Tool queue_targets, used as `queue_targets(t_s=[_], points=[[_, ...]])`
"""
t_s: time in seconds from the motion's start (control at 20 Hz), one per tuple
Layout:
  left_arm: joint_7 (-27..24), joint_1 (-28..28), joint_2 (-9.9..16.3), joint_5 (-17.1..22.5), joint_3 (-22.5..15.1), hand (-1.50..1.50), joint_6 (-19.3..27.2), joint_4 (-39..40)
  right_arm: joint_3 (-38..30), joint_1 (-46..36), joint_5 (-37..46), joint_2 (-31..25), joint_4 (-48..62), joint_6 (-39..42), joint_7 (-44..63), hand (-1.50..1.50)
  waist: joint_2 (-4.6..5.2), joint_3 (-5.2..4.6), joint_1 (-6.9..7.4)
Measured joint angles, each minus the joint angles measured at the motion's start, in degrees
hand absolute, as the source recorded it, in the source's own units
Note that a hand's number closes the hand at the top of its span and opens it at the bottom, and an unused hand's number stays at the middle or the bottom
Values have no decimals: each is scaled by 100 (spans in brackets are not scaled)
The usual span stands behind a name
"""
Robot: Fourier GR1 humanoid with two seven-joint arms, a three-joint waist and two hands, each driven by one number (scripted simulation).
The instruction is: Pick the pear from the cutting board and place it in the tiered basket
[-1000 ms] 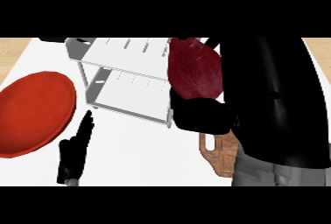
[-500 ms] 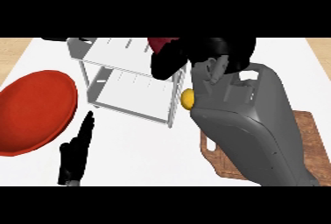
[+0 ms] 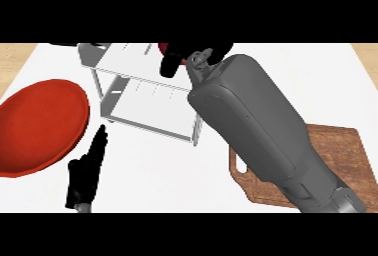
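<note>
Mostly the right forearm (image 3: 255, 130) fills the middle of the head view, stretched from the near right corner of the counter (image 3: 295, 70) toward its far edge, so that the right hand (image 3: 193, 56) sits over the top tier of the basket (image 3: 151, 95), which looks like the place for a release. Its fingers are curled downward, and something red shows just behind them, but the pear itself cannot be made out; whether it is inside the hand or already in the basket, I cannot tell. The large red plate (image 3: 40, 127) lies at the counter's left edge, close beside the basket but no hindrance. The cutting board (image 3: 336, 150), by the near right corner, is half hidden under the forearm, and its visible part carries no fruit. The basket's white frame posts stand just beside the forearm, and in my judgement they are what a withdrawing arm could catch. The left hand (image 3: 87, 170) rests near the counter's near left side, fingers straight and together, pointing away.
</note>
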Motion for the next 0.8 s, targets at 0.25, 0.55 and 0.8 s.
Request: queue_targets(t_s=[0.25,0.55,0.8], points=[[-162,-35,-80,-46,-6,0,-24,120,272,-236,-253,2,936,-734,-33,150,6,5,28],[-72,-54,-84,-83,-12,0,-42,52,77,-141,-1105,5,1416,-1718,-371,-150,30,3,99],[-110,-135,-52,-81,12,0,-132,137,-15,-7,-2048,8,1709,-2667,-896,-150,48,8,165]])
